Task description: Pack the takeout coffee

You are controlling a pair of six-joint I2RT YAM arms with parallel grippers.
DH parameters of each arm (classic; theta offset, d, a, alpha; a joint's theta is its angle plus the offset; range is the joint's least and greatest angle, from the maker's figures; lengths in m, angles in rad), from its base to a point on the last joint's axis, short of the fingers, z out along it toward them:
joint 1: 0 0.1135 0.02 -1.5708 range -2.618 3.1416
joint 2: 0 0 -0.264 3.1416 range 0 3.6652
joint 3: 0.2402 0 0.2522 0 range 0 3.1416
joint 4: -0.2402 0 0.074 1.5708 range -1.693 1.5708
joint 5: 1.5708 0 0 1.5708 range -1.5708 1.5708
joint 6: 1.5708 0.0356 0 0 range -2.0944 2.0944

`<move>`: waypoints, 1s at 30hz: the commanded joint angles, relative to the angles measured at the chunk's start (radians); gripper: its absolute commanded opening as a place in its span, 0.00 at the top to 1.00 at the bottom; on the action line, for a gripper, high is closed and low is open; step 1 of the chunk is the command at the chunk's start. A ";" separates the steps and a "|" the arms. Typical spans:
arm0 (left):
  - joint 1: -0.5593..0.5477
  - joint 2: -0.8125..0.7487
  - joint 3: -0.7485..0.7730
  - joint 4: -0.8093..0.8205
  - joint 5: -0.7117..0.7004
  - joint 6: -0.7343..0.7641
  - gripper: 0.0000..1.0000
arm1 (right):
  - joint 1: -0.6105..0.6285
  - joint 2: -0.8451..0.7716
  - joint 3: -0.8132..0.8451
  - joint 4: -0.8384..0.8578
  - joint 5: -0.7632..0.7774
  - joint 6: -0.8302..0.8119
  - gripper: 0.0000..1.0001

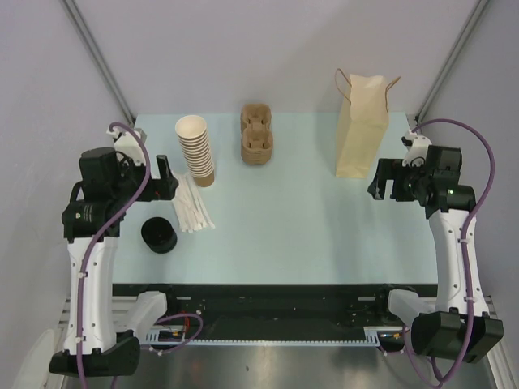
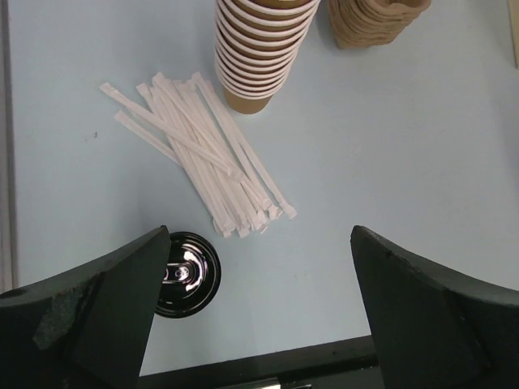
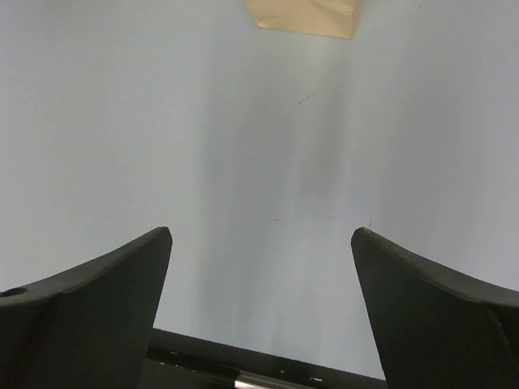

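While both arms hang above the pale blue surface [image 3: 243, 146], I read my left claw [image 2: 259, 243] as spread wide, with nothing between its fingers [image 2: 89, 308]. Just beside its left finger, and partly hidden under it, sit the black lids [image 2: 190, 275], glossy and round, close to the near edge of the surface. Ahead of that claw and slightly to its left lies a loose fan of white paper-wrapped straws [image 2: 203, 162], flat on the surface. Beyond the straws, farther ahead of the claw, stands the stack of brown cups [image 2: 259, 49], its base touching or nearly touching the far ends of the straws. To the right of that stack, and a little farther from the claw, is a stack of brown pulp cup carriers [image 2: 373, 20].

My right claw [image 3: 261, 235] is spread wide too and holds nothing; only bare surface lies under it. Well ahead of it stands the tan paper bag [image 3: 302, 16], upright, with its handles up in the top view.

As for the takeout coffee, I cannot pick out a lidded cup in any of my views.
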State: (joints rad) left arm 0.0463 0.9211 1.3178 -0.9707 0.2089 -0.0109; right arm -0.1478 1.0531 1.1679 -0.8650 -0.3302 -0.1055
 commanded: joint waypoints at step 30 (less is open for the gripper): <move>0.012 0.762 0.776 0.093 -0.013 -0.081 0.37 | 0.076 0.067 0.056 -0.015 -0.001 -0.033 0.00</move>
State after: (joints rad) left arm 0.0494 1.6722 2.1250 -0.9390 0.1429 -0.0715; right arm -0.0795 1.1110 1.1732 -0.8841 -0.3336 -0.1181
